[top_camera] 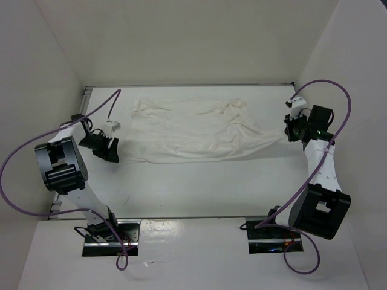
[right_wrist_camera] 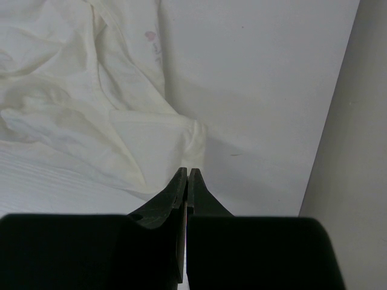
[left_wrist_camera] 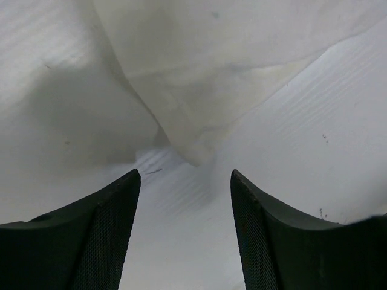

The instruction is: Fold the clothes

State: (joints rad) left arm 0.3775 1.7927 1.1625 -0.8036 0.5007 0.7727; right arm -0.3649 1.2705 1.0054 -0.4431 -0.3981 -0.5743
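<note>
Top external view has the thin, wrinkled plain white fabric garment (top_camera: 187, 130) spread loosely across the far half of the white bench (top_camera: 199, 187), running from just beside the left tool (top_camera: 113, 151) over to the right tool (top_camera: 289, 130), its right corner stretched to a point. Up close on the left wrist view, the left tool's jaws stand wide apart with nothing between them, a fold of the garment lying on the bench just ahead. Right tool's clamped tight on a bunched bit of that corner, near the pale side wall (right_wrist_camera: 363, 151).
</note>
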